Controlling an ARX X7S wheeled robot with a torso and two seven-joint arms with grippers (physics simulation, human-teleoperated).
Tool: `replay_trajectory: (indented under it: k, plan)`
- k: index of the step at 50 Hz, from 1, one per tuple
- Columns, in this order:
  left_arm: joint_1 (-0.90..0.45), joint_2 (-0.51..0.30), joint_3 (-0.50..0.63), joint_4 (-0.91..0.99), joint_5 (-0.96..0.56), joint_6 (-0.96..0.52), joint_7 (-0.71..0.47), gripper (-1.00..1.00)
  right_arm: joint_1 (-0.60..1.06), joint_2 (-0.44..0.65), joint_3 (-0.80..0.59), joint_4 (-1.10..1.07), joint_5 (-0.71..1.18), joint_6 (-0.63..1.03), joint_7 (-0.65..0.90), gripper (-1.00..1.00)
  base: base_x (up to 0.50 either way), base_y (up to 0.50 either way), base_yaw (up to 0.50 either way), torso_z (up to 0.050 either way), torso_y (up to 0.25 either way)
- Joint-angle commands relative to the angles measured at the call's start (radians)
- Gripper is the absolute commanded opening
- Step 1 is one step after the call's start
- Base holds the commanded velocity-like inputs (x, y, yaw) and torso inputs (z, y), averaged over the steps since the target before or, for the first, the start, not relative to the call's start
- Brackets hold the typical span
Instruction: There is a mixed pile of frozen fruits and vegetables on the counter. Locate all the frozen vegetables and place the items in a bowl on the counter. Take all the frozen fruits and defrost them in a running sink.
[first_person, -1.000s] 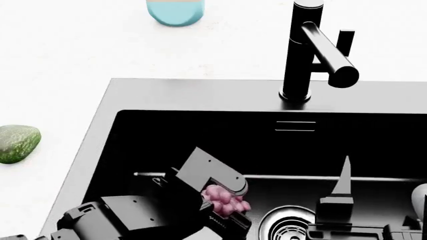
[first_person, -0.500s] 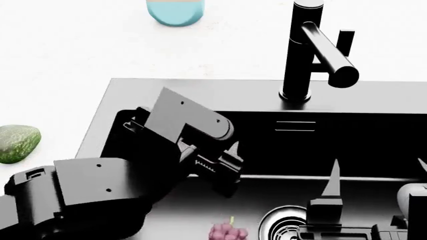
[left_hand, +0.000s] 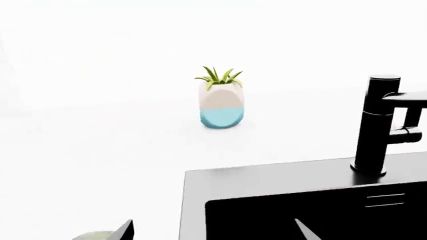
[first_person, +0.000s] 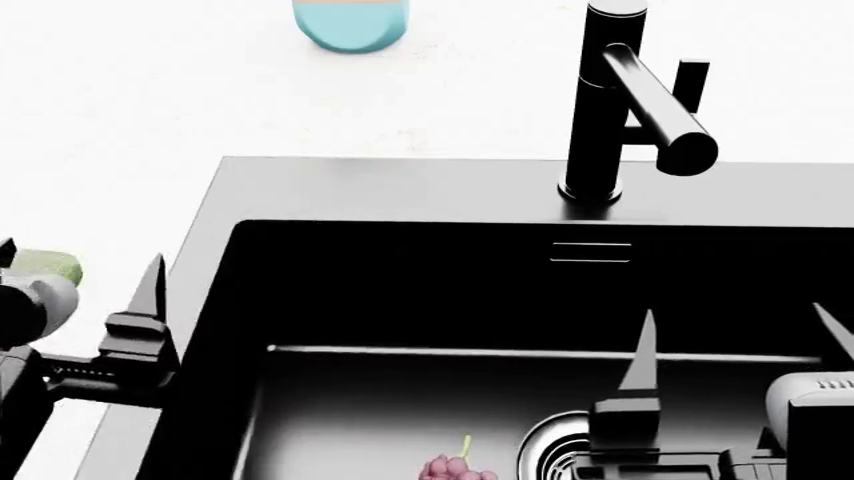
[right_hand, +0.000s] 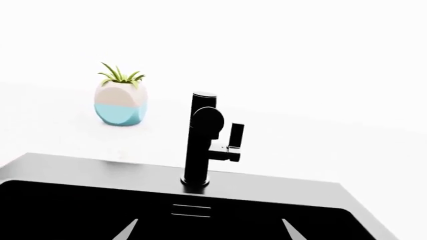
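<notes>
The pink bumpy fruit cluster (first_person: 454, 468) lies loose on the floor of the black sink (first_person: 400, 290), beside the chrome drain (first_person: 558, 452). My left gripper (first_person: 78, 268) is open and empty over the sink's left rim and the white counter (first_person: 134, 120), right by the mottled green lump (first_person: 56, 266), which it partly hides. The lump's edge shows in the left wrist view (left_hand: 93, 235). My right gripper (first_person: 734, 320) is open and empty above the basin's right side. The black faucet (first_person: 607, 100) shows no water. The yellow oval and the white bowl are out of view.
A small teal and white planter (first_person: 350, 22) stands on the counter behind the sink; it also shows in the left wrist view (left_hand: 221, 105) and the right wrist view (right_hand: 120, 102). The faucet spout (first_person: 661, 100) reaches out over the basin.
My left gripper has let go of the pink cluster, which now lies on the sink floor. The gripper has risen and moved left out of the basin to beside the green lump.
</notes>
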Motion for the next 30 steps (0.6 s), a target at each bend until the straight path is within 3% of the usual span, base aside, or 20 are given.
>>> replay_trajectory:
  k: [1,12,20,27,30]
  plan:
    - [0.141,-0.251,-0.010,0.184,0.104,0.120,-0.048,1.00,-0.012,-0.015,-0.023,0.002,-0.075,-0.036,-0.042,1.00,0.00,0.00,0.00,0.000,0.000]
    - [0.238,-0.333,0.009,0.213,0.221,0.250,-0.082,1.00,-0.029,-0.029,-0.078,-0.014,-0.107,-0.062,-0.043,1.00,0.00,0.00,0.00,0.000,0.000]
    - [0.244,-0.333,0.007,0.213,0.224,0.262,-0.082,1.00,-0.023,-0.026,-0.100,-0.006,-0.122,-0.063,-0.039,1.00,0.00,0.00,0.00,0.000,0.000]
    - [0.219,-0.341,-0.007,0.219,0.197,0.238,-0.073,1.00,-0.027,-0.037,-0.019,-0.011,-0.070,-0.068,-0.004,1.00,0.00,0.00,0.00,0.000,0.000]
    - [0.215,-0.334,-0.008,0.218,0.193,0.230,-0.074,1.00,-0.019,-0.030,-0.041,-0.009,-0.087,-0.064,-0.002,1.00,0.00,0.45,0.00,0.000,0.000]
